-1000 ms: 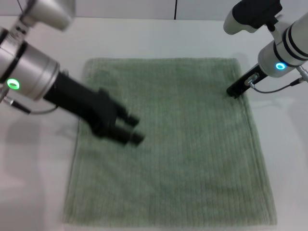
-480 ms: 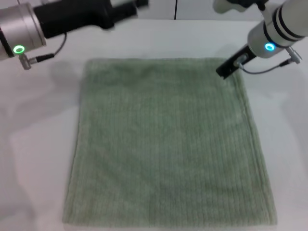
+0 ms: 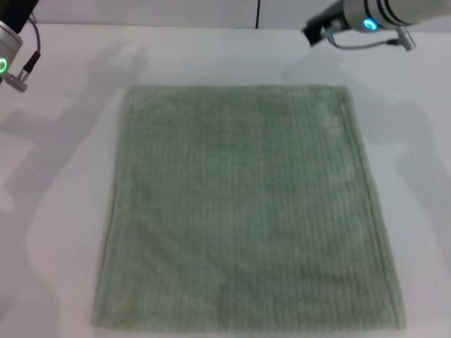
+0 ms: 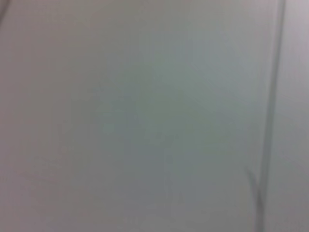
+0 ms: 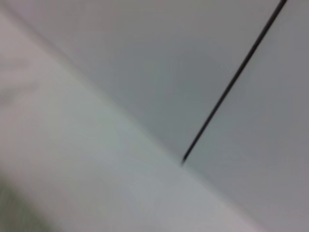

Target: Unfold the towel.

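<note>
Both wrist views are blurred, but the right one shows the table's back edge and a bit of the cloth. The left arm is cut off at the head view's upper left corner, its gripper out of sight. The right gripper sits at the top edge, clear of the cloth; you cannot tell how its jaws stand. The towel lies flat on the white bench, fully spread, sage green, finely ribbed, hem along its right edge.

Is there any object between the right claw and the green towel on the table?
Nothing visible is. The right claw is raised beyond the far right corner of the pale sage-green ribbed terry towel, which lies flat on the white table; only bare tabletop lies between them.
</note>
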Action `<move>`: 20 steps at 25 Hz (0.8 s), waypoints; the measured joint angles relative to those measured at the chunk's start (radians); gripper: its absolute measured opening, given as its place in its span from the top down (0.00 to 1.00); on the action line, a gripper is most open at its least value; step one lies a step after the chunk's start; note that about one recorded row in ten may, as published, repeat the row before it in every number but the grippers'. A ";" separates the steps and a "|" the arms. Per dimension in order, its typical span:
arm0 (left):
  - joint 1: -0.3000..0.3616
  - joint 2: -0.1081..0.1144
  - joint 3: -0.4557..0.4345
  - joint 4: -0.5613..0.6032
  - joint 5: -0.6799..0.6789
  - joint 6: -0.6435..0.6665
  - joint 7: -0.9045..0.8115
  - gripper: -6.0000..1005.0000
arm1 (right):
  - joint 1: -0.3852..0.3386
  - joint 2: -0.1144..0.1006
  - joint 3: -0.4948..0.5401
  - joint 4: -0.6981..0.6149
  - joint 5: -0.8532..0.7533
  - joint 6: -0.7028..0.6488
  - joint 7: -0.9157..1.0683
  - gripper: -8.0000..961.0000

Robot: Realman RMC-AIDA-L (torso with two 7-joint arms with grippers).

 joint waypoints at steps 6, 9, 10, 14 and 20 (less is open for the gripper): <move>-0.036 -0.003 -0.009 -0.117 -0.131 -0.004 0.173 0.52 | -0.115 0.005 -0.208 -0.077 0.003 -0.385 0.219 0.99; -0.036 -0.004 -0.009 -0.122 -0.174 -0.017 0.175 0.52 | -0.172 0.005 -0.278 -0.088 0.003 -0.560 0.278 0.99; -0.036 -0.004 -0.009 -0.122 -0.174 -0.017 0.175 0.52 | -0.198 0.005 -0.306 -0.087 0.004 -0.649 0.295 0.99; -0.039 -0.005 -0.009 -0.129 -0.195 -0.024 0.176 0.52 | -0.270 0.005 -0.378 -0.069 0.004 -0.878 0.327 0.99; -0.053 -0.007 -0.009 -0.159 -0.225 -0.059 0.180 0.52 | -0.417 0.006 -0.510 0.053 0.029 -1.417 0.351 0.99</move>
